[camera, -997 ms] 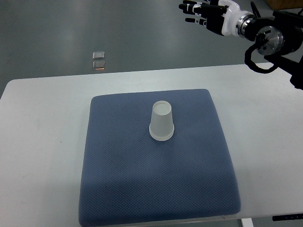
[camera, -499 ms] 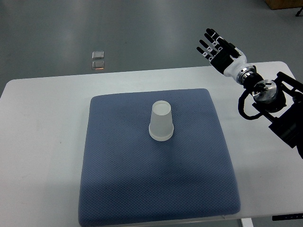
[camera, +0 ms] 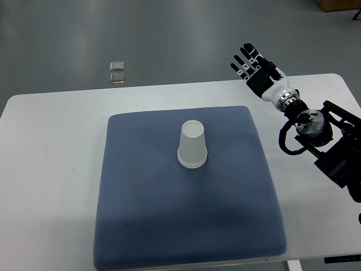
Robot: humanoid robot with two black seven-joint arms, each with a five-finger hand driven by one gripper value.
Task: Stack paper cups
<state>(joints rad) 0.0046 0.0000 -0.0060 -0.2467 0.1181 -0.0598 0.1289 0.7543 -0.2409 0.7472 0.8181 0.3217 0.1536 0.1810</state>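
Observation:
A white paper cup point(camera: 193, 144) stands upside down near the middle of the blue mat point(camera: 169, 226); it looks like one cup or a tight stack, I cannot tell which. My right hand point(camera: 252, 65) hovers over the table's far right edge, well to the right of the cup and apart from it. Its fingers point(camera: 243, 58) are spread flat and hold nothing. The right arm point(camera: 316, 130) comes in from the right edge. The left arm does not show.
The mat lies on a white table point(camera: 51, 169). Two small square floor fittings point(camera: 117, 72) sit on the grey floor beyond the table's far edge. A brown box corner point(camera: 338, 4) shows at the top right.
The right hand has come down from the top of the picture toward the table's far right edge, then drifted slightly left and nearer. The cup has not moved.

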